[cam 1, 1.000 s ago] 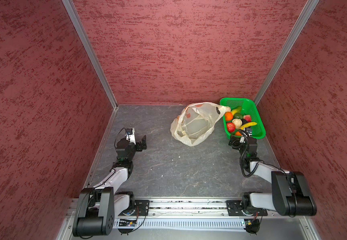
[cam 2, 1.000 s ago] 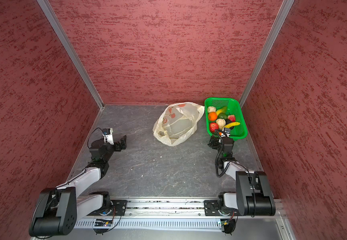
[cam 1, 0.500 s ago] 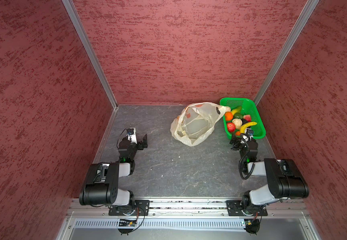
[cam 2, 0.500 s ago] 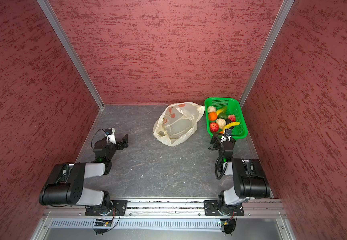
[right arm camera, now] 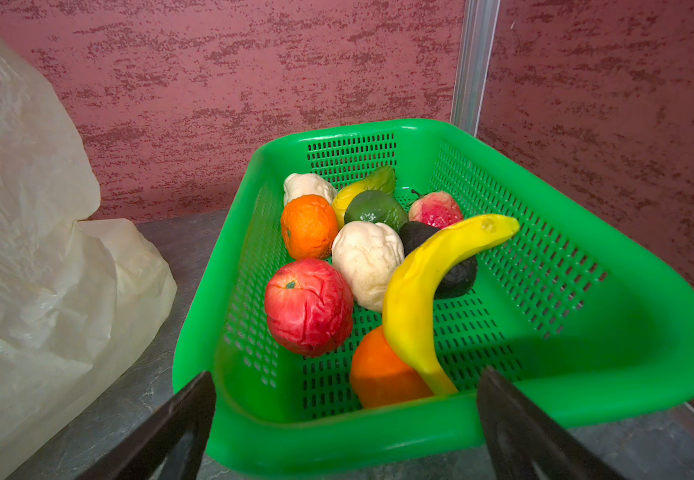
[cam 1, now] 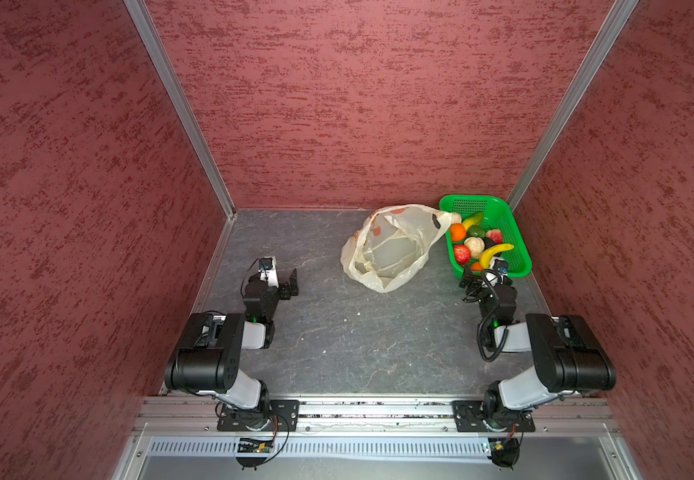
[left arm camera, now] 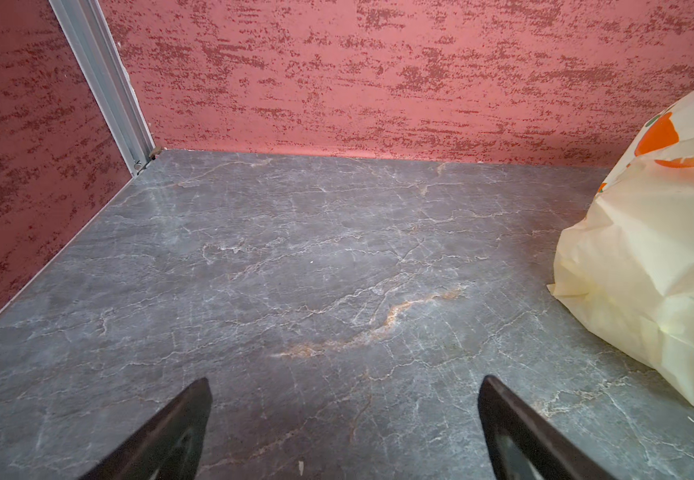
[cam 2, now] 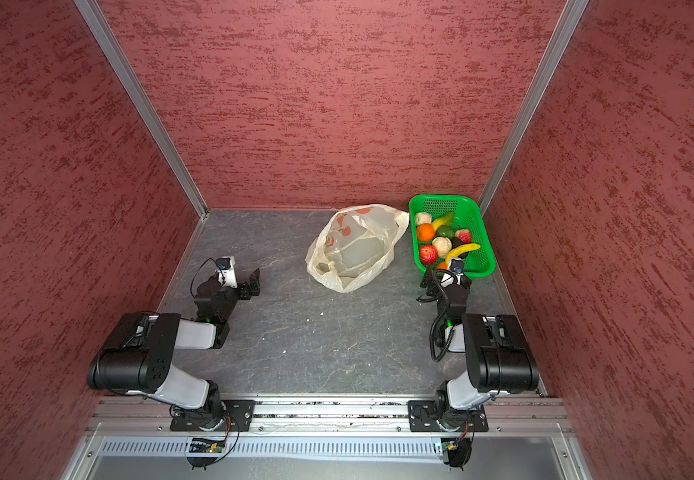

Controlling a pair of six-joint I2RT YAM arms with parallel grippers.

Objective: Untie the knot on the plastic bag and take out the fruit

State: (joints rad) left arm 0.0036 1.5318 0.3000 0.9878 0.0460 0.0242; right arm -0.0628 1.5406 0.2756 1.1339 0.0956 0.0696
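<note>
**Clerk:** State of the tools?

**Inspector:** The left gripper [left arm camera: 346, 379] has its jaws wide apart with nothing between them. It sits low over the bare table [cam 1: 357, 332] on the left side. The right gripper [right arm camera: 346, 372] is also spread wide and holds nothing. It sits just on the near side of the green basket [cam 1: 519, 259], facing the middle of the near rim.

**Clerk:** The task's items?

**Inspector:** The plastic bag [cam 1: 391, 245] lies slumped on the far half of the table, right of centre. It is pale and crumpled, with orange marks on its far-left face. Its right end meets the basket's far-left corner; whether they touch I cannot tell. The fruit [cam 1: 474, 246] is all in the basket. The banana [right arm camera: 415, 291] lies on top, curving down to the near rim. A red apple [right arm camera: 307, 305] is at the left, with an orange [right arm camera: 310, 226] beyond it.

**Clerk:** Edges?

**Inspector:** The basket sits in the far-right corner, close to the right wall [cam 1: 648, 208] and the back wall [cam 1: 357, 104], so room there is tight. The bag is near the back wall.

**Clerk:** Open room?

**Inspector:** The near centre and the far-left corner of the table are bare. The left gripper is well apart from the bag. A narrow strip of table shows between the bag's near-right flank and the basket's left side.
</note>
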